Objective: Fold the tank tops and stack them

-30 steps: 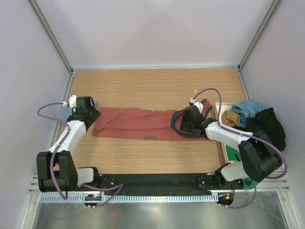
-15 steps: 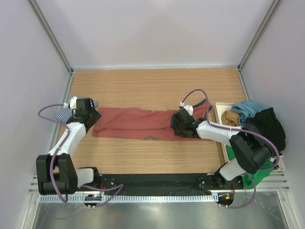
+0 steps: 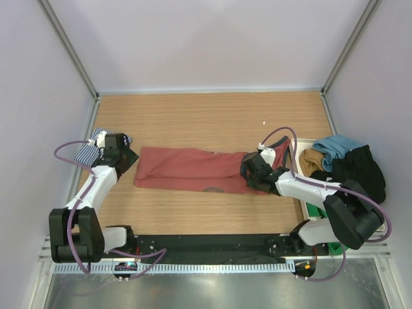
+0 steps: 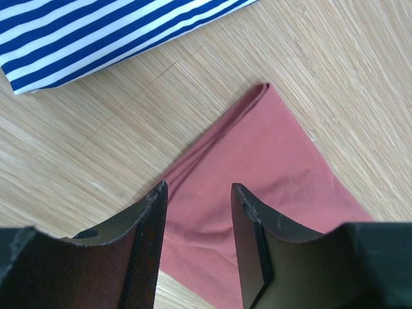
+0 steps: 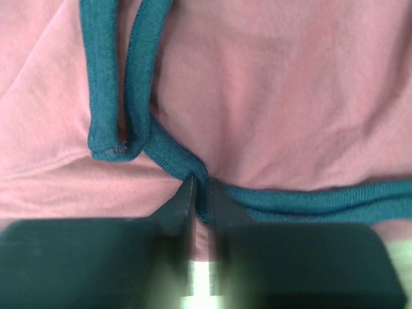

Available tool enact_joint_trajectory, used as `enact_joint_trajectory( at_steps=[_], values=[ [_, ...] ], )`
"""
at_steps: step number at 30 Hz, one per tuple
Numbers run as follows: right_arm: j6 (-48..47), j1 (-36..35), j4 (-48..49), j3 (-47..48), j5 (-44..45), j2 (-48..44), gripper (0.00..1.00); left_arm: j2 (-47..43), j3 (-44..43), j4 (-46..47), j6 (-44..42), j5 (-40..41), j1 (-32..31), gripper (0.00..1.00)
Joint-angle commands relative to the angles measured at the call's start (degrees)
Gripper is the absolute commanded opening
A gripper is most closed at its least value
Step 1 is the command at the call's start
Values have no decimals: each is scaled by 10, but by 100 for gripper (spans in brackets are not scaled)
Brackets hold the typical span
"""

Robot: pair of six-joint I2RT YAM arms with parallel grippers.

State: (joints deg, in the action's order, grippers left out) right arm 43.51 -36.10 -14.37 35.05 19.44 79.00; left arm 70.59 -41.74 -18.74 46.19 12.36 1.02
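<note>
1. The rust-red tank top (image 3: 193, 170) lies flat on the wooden table (image 3: 206, 122). It forms a long band through the table's middle, running from 9 o'clock toward 3 o'clock.
2. The right gripper (image 3: 250, 170) sits on the 3 o'clock end of that band. In the right wrist view its fingers are pressed nearly together on the top's dark teal trim (image 5: 302, 196), pinching it where two strap edges meet.
3. The left gripper (image 3: 123, 159) is at the band's 9 o'clock end. In the left wrist view its fingers (image 4: 151, 219) stand apart with nothing clamped between them. A corner of the red cloth lies on the wood below the gap and reaches toward 1 o'clock.
4. The striped tank top (image 4: 96, 32), navy and white, lies folded at the table's 9 o'clock edge, just beside the left gripper. The arm partly hides it from above, and bare wood separates it from the red top.
5. A heap of other clothes (image 3: 360, 170) in blue, brown, black and green sits at the 3 o'clock edge of the table.
</note>
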Motion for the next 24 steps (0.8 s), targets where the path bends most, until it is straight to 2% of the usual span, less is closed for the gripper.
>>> enact_joint_trajectory(
  at_steps=[1,2,3,10,14,18,24],
  values=[
    [4,6,-103,-2,66,-31,32,-7,1,5,-5,0,-4,45],
    [1,6,-109,1,71,-38,41,-4,-4,5,-5,-1,-5,45],
    [-6,6,-116,5,73,-45,44,2,-6,7,-5,0,-5,45],
    [-19,6,-109,62,45,-71,43,114,-79,17,-27,-34,-22,46],
    [-21,5,-91,84,-5,-42,45,183,-124,17,-38,-52,-26,48],
    [-21,4,-57,97,-29,-2,53,205,-142,27,-44,-64,-27,53],
    [-21,5,-30,124,-35,55,52,240,-177,30,-50,-66,-28,57]
  ],
)
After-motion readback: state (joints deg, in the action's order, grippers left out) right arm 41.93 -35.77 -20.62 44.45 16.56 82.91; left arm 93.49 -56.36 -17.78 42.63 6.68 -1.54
